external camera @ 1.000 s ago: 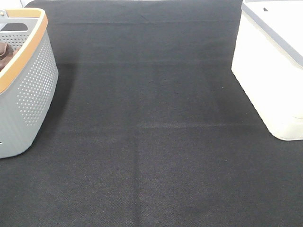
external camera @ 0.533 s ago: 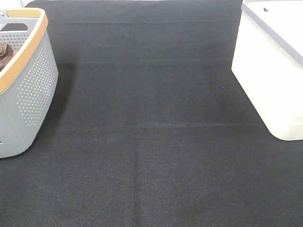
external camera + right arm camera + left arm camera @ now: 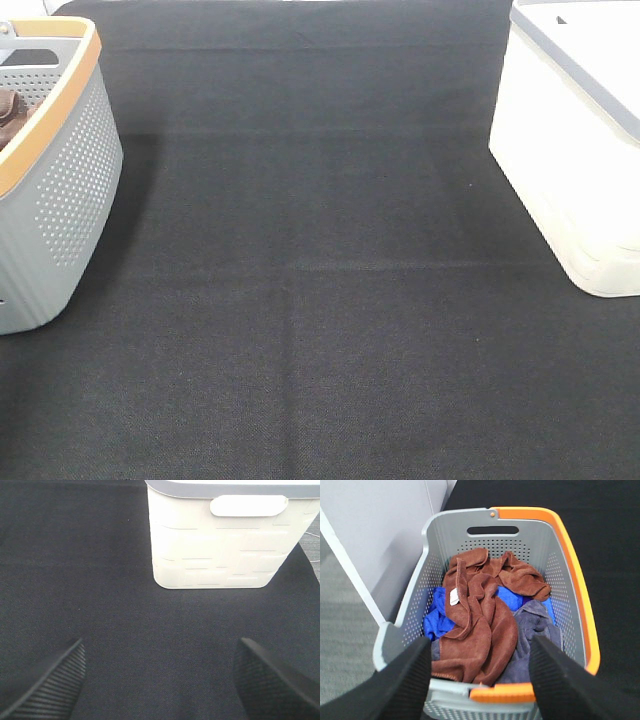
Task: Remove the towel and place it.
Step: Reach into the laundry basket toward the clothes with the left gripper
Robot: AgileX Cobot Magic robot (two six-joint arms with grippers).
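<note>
- Black tabletop (image 3: 320,300) carries the bin and the basket, well apart.
- White bin (image 3: 570,150) stands at the right edge.
- Grey basket (image 3: 60,200), orange-rimmed, stands at the left edge.
- Towel (image 3: 485,630), reddish-brown, lies crumpled in the basket over a blue cloth (image 3: 436,614) and a grey cloth (image 3: 537,625).
- Left pincer (image 3: 480,645) hangs over the basket, spread wide, empty.
- Right pincer (image 3: 160,645) hangs over the tabletop near the bin, spread wide, empty.

Both the left hand (image 3: 481,642) and right hand (image 3: 161,647) are spread wide, empty.
</note>
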